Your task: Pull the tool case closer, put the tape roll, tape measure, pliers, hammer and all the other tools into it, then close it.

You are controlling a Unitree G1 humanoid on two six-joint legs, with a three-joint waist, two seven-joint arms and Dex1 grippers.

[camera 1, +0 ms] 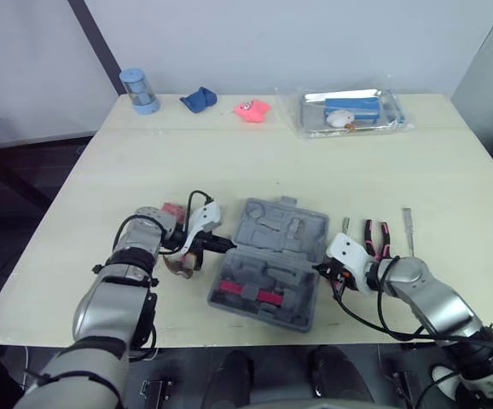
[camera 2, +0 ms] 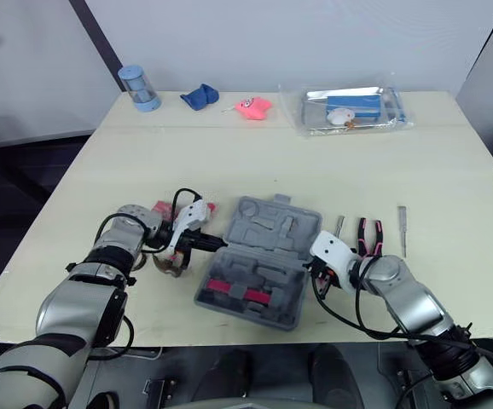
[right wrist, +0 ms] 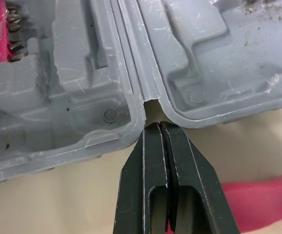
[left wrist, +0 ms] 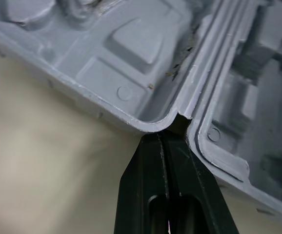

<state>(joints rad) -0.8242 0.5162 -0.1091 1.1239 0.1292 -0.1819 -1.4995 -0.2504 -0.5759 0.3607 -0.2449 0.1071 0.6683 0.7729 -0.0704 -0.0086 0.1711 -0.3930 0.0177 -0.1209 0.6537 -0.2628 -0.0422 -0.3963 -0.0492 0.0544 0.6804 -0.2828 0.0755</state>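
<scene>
An open grey tool case (camera 1: 272,264) lies flat on the table (camera 1: 229,162), midway along the front edge and a little back from it. Its lid half is on the far side and its tray half is nearer the robot. The hinge line runs across, from left to right, between the two arms.

The left gripper (left wrist: 161,135) points at the left end of that hinge. Its two black fingers are pressed together with nothing between them, and the tips sit in the notch where the halves meet. The right gripper (right wrist: 159,126) mirrors it at the right end, also closed and empty, with its tips against the notch.

Both arms look equally near (a two-sided drag toward the front edge seems the likely move). Pink-and-black-handled pliers (camera 1: 377,239) lie just right of the case.
</scene>
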